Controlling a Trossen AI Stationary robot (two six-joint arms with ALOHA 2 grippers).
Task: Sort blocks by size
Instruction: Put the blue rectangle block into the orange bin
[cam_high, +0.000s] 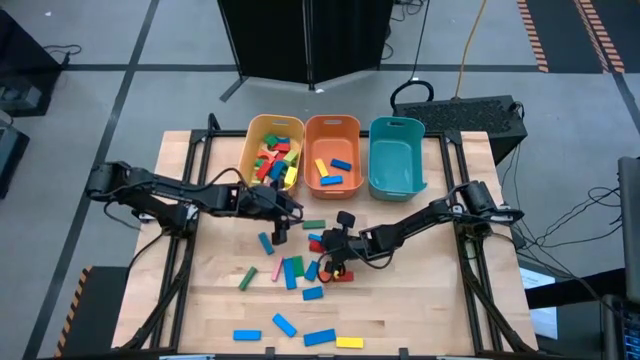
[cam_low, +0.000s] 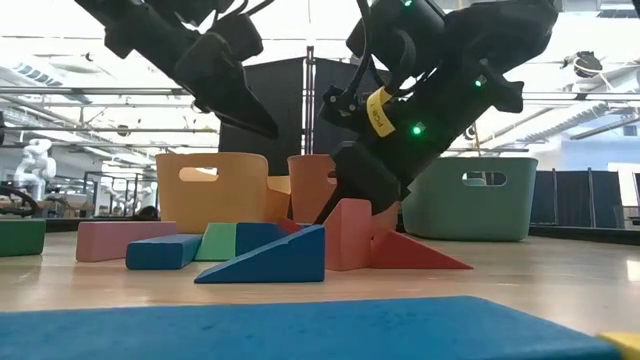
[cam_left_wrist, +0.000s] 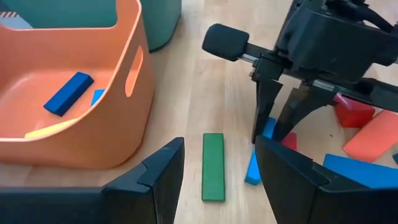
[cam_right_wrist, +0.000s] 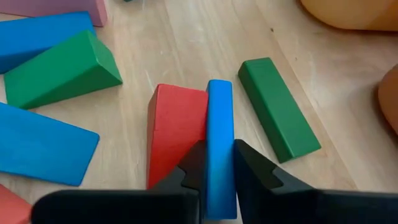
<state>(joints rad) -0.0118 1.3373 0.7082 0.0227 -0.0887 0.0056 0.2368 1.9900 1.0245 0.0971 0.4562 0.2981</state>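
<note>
Right wrist view: right tool (cam_right_wrist: 217, 163) pinching blue bar (cam_right_wrist: 220, 143) set on edge, long axis running straight out from fingers, red wedge (cam_right_wrist: 173, 127) touching one side, green bar (cam_right_wrist: 278, 107) just beside other. Bar lies on counter (cam_high: 420, 320) in front of orange bin (cam_high: 358, 125), right arm nearer. Left tool (cam_left_wrist: 217, 171) spread, hovering over same green bar. Orange bin holds blue and yellow blocks; yellow bin (cam_high: 254, 130) mixed colours; teal bin (cam_high: 400, 128) looks empty.

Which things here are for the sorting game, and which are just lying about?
For the game:
- blocks on the table
- yellow bin, orange bin, teal bin
- right hand, shut on a blue block
- left hand, open above a green bar

Lying about:
- black box
- yellow cable
</note>
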